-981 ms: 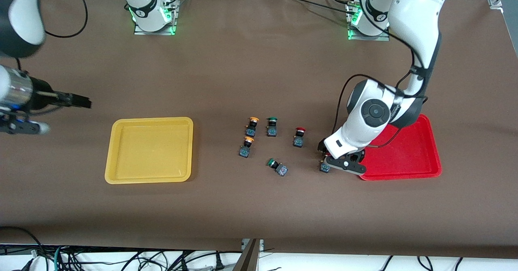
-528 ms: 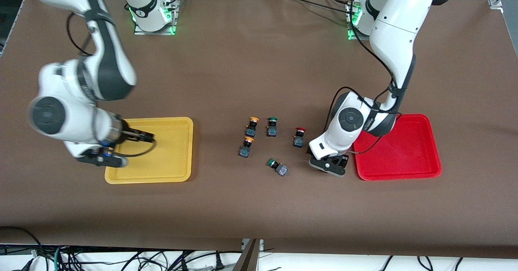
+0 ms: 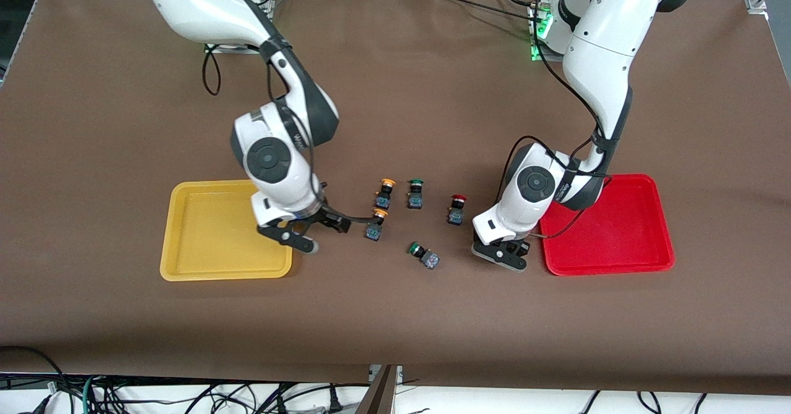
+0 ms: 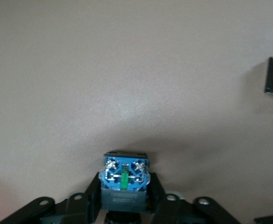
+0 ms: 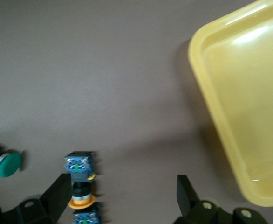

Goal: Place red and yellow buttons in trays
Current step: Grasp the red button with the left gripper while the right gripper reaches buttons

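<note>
My left gripper [image 3: 502,252] is low on the table beside the red tray [image 3: 618,269], shut on a button [image 4: 125,172] with a blue terminal block; its cap is hidden. A red button [image 3: 457,209] lies close by. My right gripper [image 3: 324,228] is open at the yellow tray's [image 3: 185,269] corner, beside two yellow buttons [image 3: 375,223] [image 3: 385,192]. In the right wrist view one yellow button [image 5: 80,186] lies next to a finger [image 5: 59,193], just inside the gap [image 5: 123,196], and the yellow tray's rim [image 5: 206,70] shows. Both trays hold nothing.
Two green-capped buttons sit among the others: one lying on its side beside the farther yellow button, one lying on its side [image 3: 423,255] nearer the front camera. One green cap shows in the right wrist view [image 5: 6,163]. Brown cloth covers the table.
My right arm swung in from its end of the table, over the yellow tray, to beside the yellow buttons. My left gripper moved down beside the red tray onto the button and stopped there.
</note>
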Action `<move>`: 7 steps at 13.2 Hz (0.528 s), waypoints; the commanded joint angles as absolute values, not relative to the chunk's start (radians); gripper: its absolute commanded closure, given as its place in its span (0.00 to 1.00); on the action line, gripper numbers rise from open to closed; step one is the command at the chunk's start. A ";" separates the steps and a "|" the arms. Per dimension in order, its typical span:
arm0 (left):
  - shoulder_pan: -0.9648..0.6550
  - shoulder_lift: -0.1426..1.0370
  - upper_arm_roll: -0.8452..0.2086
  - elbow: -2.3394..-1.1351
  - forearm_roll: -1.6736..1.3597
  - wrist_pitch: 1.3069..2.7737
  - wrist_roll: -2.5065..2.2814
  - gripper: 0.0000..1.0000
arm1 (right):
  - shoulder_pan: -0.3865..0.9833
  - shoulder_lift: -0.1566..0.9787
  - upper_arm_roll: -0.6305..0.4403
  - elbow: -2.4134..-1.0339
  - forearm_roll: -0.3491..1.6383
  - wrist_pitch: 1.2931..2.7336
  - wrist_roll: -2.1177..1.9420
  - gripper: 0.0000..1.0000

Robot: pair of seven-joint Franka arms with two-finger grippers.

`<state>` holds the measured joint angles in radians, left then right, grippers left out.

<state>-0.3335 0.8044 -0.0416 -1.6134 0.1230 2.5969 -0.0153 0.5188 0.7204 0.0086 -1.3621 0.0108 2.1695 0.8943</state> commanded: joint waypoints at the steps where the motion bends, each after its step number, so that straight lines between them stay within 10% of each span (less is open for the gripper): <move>1: -0.324 0.764 -0.037 -1.608 0.140 2.548 0.049 1.00 | 0.561 0.767 -0.002 -1.345 0.000 2.247 0.972 0.00; 7: -0.263 0.594 -0.003 -1.592 0.140 1.960 0.138 1.00 | 0.630 0.876 -0.008 -1.325 -0.044 2.339 1.012 0.00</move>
